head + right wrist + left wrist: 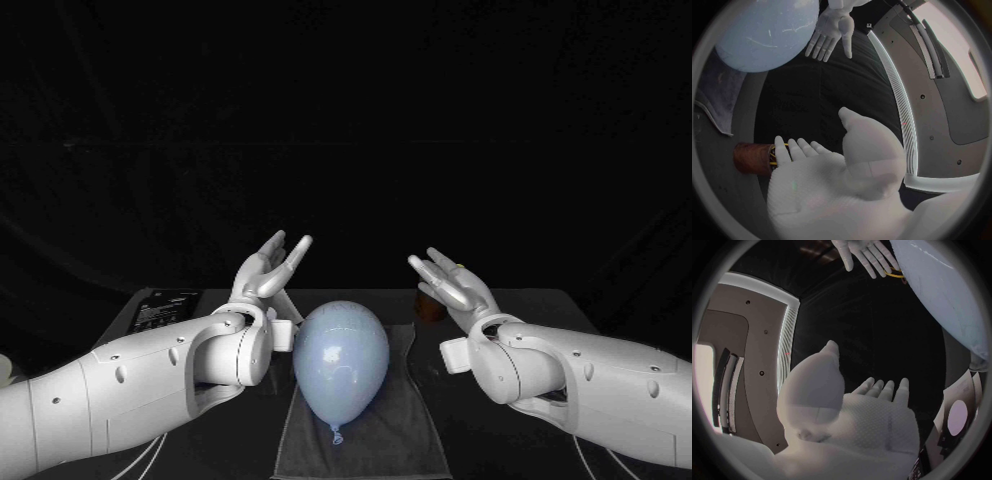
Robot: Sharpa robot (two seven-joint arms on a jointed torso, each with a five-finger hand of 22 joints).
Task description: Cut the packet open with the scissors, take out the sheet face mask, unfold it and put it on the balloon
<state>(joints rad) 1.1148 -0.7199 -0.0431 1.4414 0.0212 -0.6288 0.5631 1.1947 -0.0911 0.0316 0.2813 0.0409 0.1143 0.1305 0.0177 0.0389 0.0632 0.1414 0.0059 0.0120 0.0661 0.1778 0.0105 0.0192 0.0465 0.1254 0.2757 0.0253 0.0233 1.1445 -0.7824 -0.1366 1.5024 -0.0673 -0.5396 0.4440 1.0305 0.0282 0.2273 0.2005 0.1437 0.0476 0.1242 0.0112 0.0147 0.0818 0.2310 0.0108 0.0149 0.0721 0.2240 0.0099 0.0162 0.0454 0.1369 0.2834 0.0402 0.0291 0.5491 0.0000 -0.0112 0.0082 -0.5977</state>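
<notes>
Both hands are up, fingers spread, holding nothing: left hand (271, 265) at eleven o'clock of the balloon (339, 360), right hand (451, 284) at one. The balloon lies on a grey cloth (392, 440) on the desk (555, 305).

I have both white arms (130, 385) reaching in from either side. My silver, many-fingered left robot hand (274, 268) and right robot hand (451, 285) are raised, palms turned inward, fingers spread, holding nothing.
</notes>
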